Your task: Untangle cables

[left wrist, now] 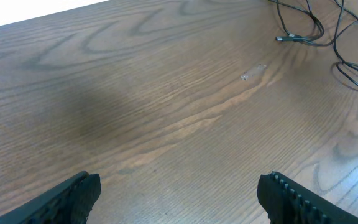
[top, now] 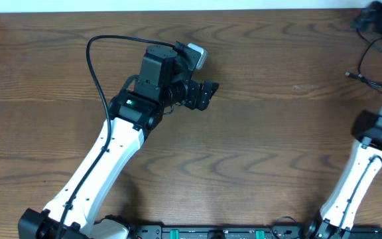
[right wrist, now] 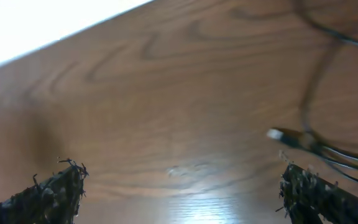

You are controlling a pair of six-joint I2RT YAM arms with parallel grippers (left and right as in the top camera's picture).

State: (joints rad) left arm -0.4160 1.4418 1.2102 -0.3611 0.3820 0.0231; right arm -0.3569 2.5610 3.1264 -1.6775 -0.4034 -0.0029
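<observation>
Thin black cables (top: 377, 50) lie tangled at the table's far right corner, with a loose plug end (top: 350, 75) pointing left. In the left wrist view the cables (left wrist: 309, 28) sit far ahead at the top right. My left gripper (top: 206, 95) is at the table's middle, well left of them; its jaws (left wrist: 179, 190) are open and empty over bare wood. My right gripper (right wrist: 182, 183) is open and empty, with a light plug tip (right wrist: 275, 134) and blurred cable loops (right wrist: 319, 93) just ahead to its right. In the overhead view the right gripper is blurred at the top right corner.
The wooden table (top: 264, 146) runs to a white back edge (top: 178, 5). The right arm (top: 370, 133) stands along the right side. The left arm's own black cable (top: 98, 73) arcs over the left part of the table.
</observation>
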